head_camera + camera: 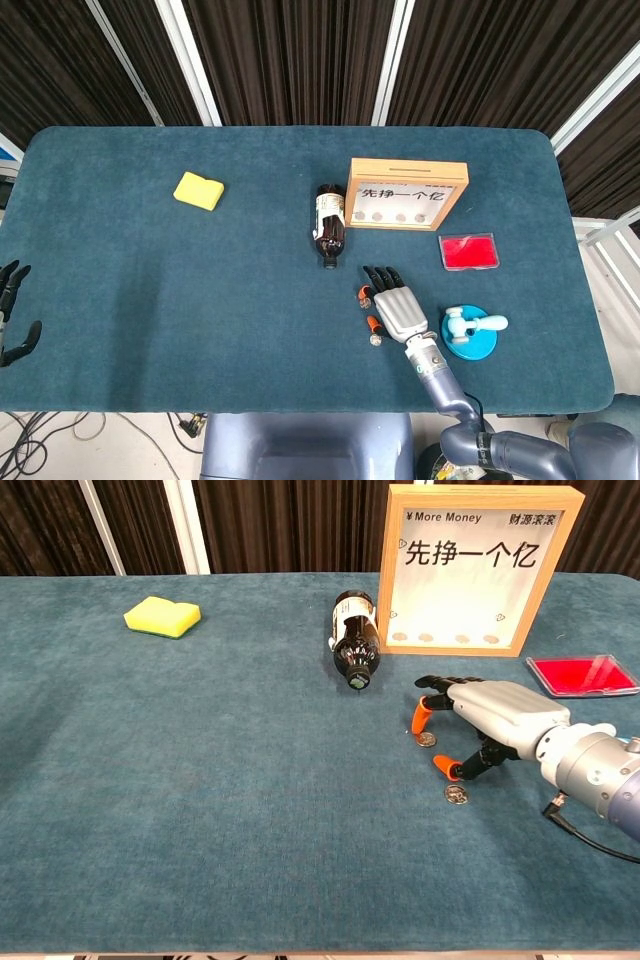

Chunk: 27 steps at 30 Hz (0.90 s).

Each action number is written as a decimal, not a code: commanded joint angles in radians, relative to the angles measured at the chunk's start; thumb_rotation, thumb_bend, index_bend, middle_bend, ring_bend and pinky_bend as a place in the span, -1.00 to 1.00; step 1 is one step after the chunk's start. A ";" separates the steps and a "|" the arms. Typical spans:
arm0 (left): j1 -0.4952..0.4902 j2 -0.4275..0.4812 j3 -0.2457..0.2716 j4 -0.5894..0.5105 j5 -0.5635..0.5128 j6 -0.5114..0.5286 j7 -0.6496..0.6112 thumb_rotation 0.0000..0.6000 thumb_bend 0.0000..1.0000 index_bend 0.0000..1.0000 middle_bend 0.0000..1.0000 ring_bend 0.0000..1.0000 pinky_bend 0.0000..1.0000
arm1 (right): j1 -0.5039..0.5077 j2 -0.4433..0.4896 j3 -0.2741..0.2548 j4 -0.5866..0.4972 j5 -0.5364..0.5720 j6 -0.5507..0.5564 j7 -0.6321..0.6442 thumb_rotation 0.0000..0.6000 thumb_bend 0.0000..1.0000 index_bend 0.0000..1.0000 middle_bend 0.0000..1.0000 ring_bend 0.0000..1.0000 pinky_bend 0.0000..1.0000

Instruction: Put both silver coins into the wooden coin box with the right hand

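The right hand (490, 723) hovers low over the counter (200, 780), palm down, fingers spread and curved, holding nothing; its orange-tipped forefinger (420, 716) points down at the nearer-the-box coin (427, 739) and its orange-tipped thumb (447, 767) hangs just above and beside the other coin (456, 794). Whether either tip actually touches metal cannot be told from these views. Both silver coins lie flat on the blue cloth just off the fingertips, one under the forefinger and one below the thumb, and the wooden coin box (478, 568) stands upright beyond the fingers, its slot showing on the top edge in the head view. The coins look thin, hard, light and smooth, so they should be slippery and awkward: lying flat, they offer almost no edge to catch. The cloth nap probably gives a little, which may let a fingertip dig under a rim or tip the coin up. The sensible hold is a pinch across opposite rims between thumb and forefinger, taking one coin at a time, then turning it edge-on for the slot. Too light a pinch and it could slide out; pressing on the flat face would only pin it down. The left hand (12, 318) hovers open at the left counter edge, well apart from all this.
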 commanded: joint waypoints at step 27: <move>0.001 0.005 0.000 -0.010 -0.011 -0.009 0.006 1.00 -0.21 -0.93 -1.00 -1.00 -1.00 | 0.042 -0.021 0.035 0.052 0.028 -0.042 0.015 1.00 -0.05 0.02 -0.99 -1.00 -1.00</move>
